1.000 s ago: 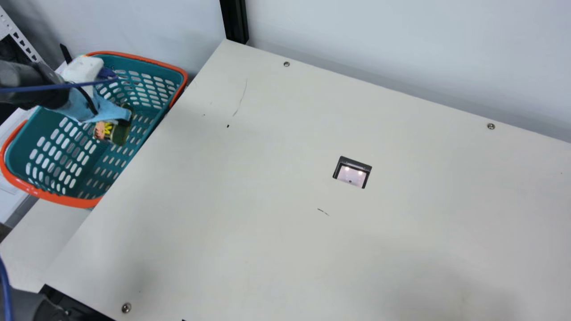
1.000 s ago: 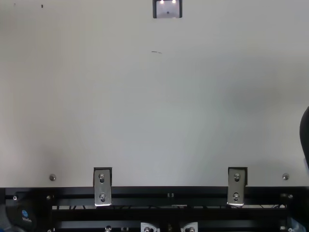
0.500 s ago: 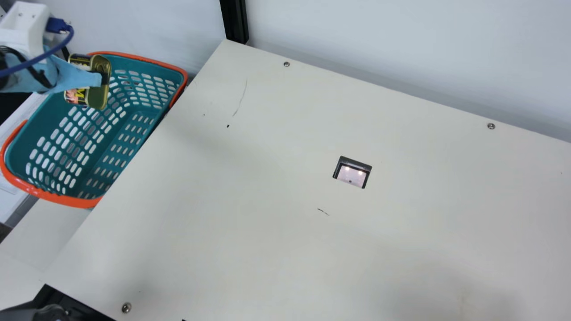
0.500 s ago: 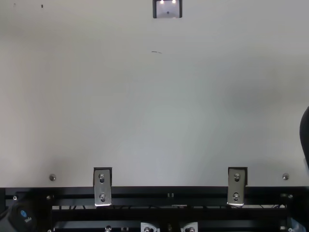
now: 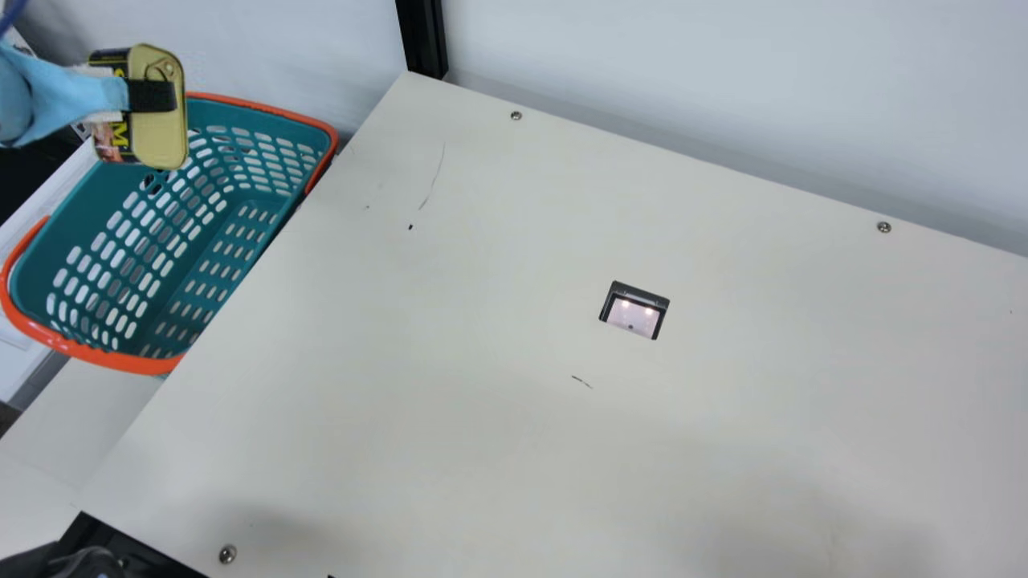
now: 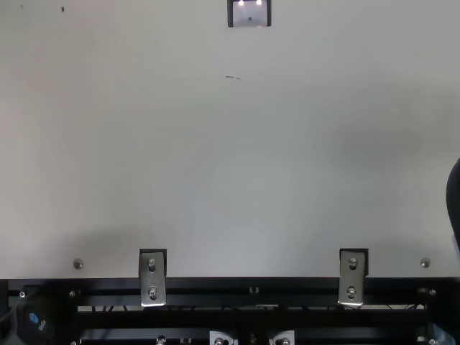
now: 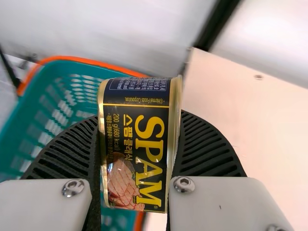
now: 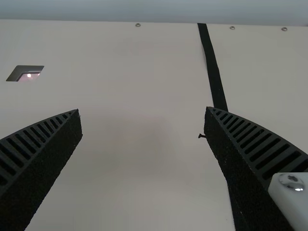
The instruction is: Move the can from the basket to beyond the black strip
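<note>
In the main view my left gripper (image 5: 136, 95) is at the upper left, above the far end of the teal basket (image 5: 173, 233), shut on the can (image 5: 159, 132). The left wrist view has the left gripper (image 7: 137, 144) with the black and gold can (image 7: 139, 149) squeezed between its ribbed fingers, and the basket (image 7: 62, 91) behind it. In the right wrist view my right gripper (image 8: 143, 113) stands open over the table with nothing between its fingers. The black strip (image 8: 213, 67) runs across the table there, partly hidden behind one finger.
The cream table (image 5: 498, 361) has a small rectangular cutout (image 5: 634, 311). The basket, with its orange rim (image 5: 96, 359), adjoins the table's left edge. A black post (image 5: 422, 36) rises at the far corner. Metal brackets (image 6: 152, 277) line the near edge in the top view.
My left gripper has lifted the can up out of the basket, moving toward the main view's upper left. The basket stays where it was.
</note>
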`<state>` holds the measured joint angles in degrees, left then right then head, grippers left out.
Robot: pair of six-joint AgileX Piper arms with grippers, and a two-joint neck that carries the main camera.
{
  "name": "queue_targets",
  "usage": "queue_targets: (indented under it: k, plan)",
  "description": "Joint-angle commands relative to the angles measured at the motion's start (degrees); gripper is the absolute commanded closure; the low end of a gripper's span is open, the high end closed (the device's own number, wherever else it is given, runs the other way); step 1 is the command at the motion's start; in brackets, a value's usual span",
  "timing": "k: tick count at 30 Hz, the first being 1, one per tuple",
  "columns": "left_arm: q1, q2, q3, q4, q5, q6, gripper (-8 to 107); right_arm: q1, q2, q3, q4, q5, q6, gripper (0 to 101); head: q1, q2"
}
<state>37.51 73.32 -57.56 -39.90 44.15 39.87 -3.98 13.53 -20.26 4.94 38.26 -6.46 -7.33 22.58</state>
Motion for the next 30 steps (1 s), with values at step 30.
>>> queue_targets:
  k: [30]
  plan:
    - [-9.5,3.6,-0.6,-3.7,25.7,-26.1,89,0.0,0.0,0.0,0.0,0.0,0.0,0,-1.7,0.9]
